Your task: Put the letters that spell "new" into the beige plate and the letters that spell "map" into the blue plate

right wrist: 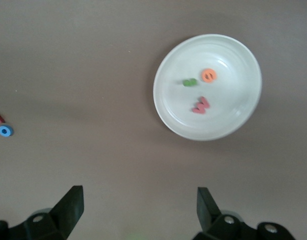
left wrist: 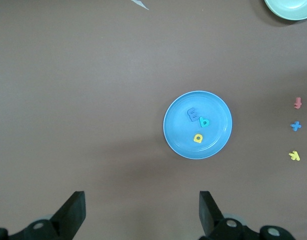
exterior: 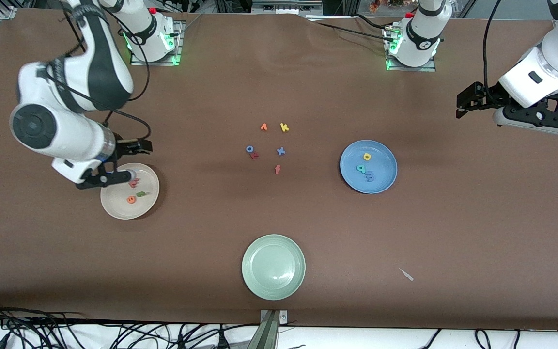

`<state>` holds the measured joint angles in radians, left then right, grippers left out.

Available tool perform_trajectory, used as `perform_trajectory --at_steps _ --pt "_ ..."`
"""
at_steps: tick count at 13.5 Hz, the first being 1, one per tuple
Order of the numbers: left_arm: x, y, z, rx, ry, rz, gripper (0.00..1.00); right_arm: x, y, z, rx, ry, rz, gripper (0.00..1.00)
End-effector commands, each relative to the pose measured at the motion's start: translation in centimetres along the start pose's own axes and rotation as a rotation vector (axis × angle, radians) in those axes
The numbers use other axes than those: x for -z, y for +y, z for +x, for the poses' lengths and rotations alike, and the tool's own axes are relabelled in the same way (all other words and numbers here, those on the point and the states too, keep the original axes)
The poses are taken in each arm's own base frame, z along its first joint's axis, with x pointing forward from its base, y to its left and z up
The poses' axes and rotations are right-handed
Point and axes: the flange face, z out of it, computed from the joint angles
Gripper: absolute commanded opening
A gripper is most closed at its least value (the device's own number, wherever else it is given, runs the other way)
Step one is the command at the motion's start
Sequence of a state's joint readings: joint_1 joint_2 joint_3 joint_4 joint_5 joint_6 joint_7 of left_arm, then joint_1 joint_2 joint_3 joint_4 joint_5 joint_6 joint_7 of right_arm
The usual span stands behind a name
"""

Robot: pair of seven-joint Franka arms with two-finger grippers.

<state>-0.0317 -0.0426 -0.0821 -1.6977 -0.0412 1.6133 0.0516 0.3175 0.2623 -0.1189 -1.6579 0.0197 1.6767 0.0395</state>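
Three foam letters (right wrist: 199,87) sit in the beige plate (right wrist: 168,107), three more (left wrist: 198,125) in the blue plate (left wrist: 221,107); they look light and squishy, best pinched by the edges. Both the right gripper (right wrist: 136,210) above the table by the beige plate and the left gripper (left wrist: 141,212) up past the blue plate hang wide open, empty. Some letter shapes are too tiny to read properly.

place: robotics lab | evidence: arm bases (exterior: 155,39) bolted to table (exterior: 279,228); loose cables (exterior: 41,332)

"new" letters (right wrist: 199,90) in beige plate (right wrist: 243,115) — "map" letters (left wrist: 198,124) in blue plate (left wrist: 176,137)
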Motion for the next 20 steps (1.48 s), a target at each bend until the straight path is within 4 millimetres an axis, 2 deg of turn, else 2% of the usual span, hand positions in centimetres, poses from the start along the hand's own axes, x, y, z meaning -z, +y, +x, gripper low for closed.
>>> perform_trajectory --at_steps 1,5,6,8,10,14,17,20 --pt "1.1 -0.2 0.6 -0.015 0.015 -0.021 1.00 3.2 0.1 -2.8 -0.034 0.011 -0.048 1.00" --pt "1.0 -0.3 0.7 -0.020 0.008 0.006 1.00 6.2 1.2 -5.0 -0.038 0.026 -0.068 1.00" --pt "0.9 -0.5 0.7 -0.019 0.007 0.005 1.00 7.4 1.8 -5.7 -0.049 0.049 -0.061 1.00" --pt "0.9 -0.6 0.8 -0.017 0.007 0.005 1.00 9.4 4.4 -7.0 -0.089 0.086 -0.035 1.00" --pt "1.0 -0.6 0.8 -0.019 0.008 0.005 1.00 10.9 5.5 -8.1 -0.108 0.115 -0.027 1.00" --pt "1.0 -0.7 0.8 -0.019 0.008 0.005 1.00 11.2 7.5 -8.7 -0.090 0.122 -0.017 1.00" --pt "1.1 -0.6 0.8 -0.019 0.010 0.004 1.00 11.2 7.6 -9.0 -0.117 0.113 0.013 1.00" --pt "1.0 -0.5 0.8 -0.019 0.008 0.005 1.00 11.2 8.6 -9.0 -0.120 0.113 0.022 1.00"
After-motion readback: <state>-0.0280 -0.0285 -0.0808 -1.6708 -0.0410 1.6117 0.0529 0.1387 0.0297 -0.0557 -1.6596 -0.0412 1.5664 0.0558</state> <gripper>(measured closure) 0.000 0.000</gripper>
